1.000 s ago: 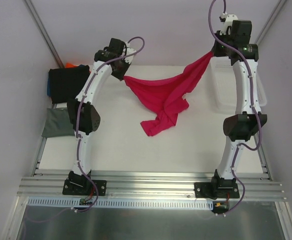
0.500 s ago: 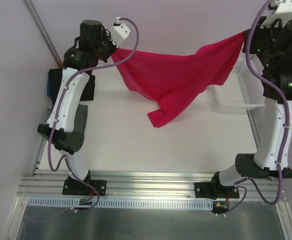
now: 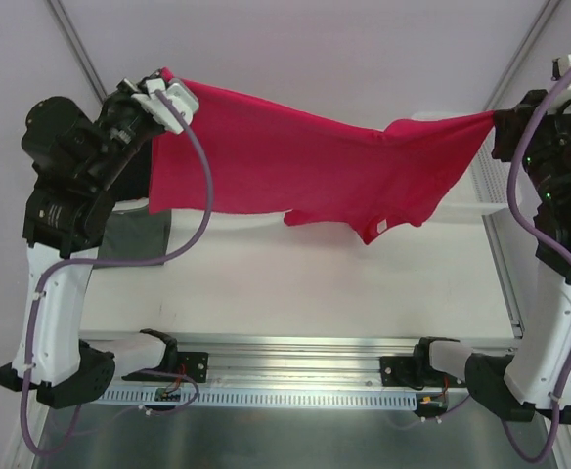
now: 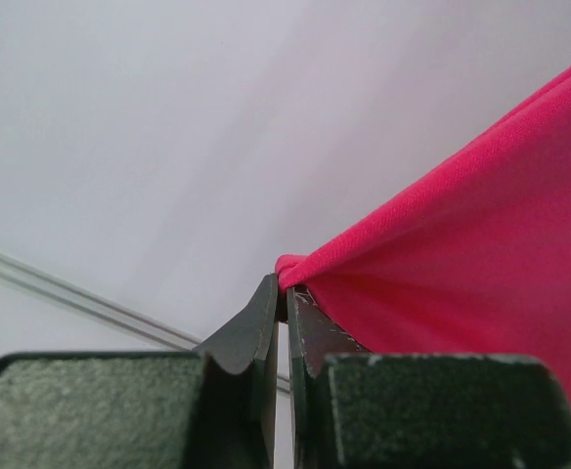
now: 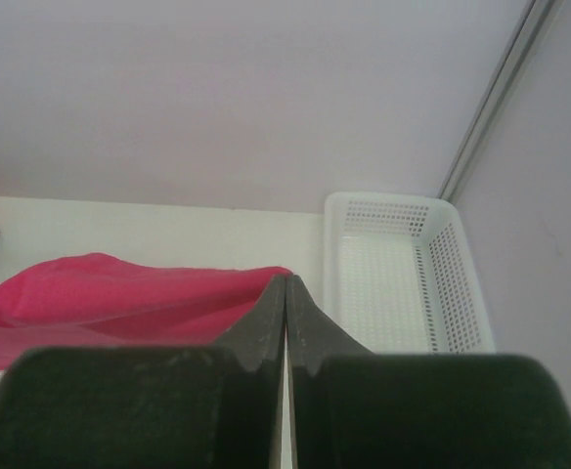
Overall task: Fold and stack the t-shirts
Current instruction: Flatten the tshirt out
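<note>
Left gripper point(image 3: 165, 78) and right gripper point(image 3: 496, 115) are both clamped shut on opposite ends of the crimson-pink shirt point(image 3: 305, 161). It's stretched between them over the table point(image 3: 315, 283), way higher and wider than a second ago. The white basket point(image 5: 444, 264) sits far right with no shirt in it, and only the right wrist cam shows most of it.

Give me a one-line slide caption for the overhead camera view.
Left gripper and right gripper hold a crimson-pink t-shirt stretched between them above the table.
</note>
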You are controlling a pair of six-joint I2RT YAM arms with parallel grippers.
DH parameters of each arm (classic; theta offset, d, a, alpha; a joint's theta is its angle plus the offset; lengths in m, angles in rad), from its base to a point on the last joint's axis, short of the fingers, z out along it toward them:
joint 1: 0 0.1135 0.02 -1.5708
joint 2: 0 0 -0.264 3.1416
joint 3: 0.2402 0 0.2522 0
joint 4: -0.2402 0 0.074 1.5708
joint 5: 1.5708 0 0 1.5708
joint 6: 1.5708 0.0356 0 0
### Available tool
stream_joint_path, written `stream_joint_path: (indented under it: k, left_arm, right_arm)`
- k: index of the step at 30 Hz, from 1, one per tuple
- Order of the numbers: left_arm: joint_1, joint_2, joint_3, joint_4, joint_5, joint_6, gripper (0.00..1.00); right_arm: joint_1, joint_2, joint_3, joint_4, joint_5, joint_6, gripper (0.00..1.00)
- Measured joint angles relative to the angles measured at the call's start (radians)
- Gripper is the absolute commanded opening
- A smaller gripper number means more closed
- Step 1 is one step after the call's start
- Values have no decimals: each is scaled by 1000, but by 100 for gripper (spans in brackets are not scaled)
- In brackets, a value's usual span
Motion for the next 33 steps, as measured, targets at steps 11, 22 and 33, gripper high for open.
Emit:
stream_joint_path:
  k: [11,22,33]
  left_arm:
    - [39,-333,-311,16,-8,0,0]
    - [54,-230,-409,180,-77,83,0]
    - [127,32,-443,253,-52,86,0]
  right_arm:
    - [-6,-213,55,-59,-93,111,1]
    - [-68,-108,121,-23,-120,136,1]
    - [-112,169,47,-24,-143,101,1]
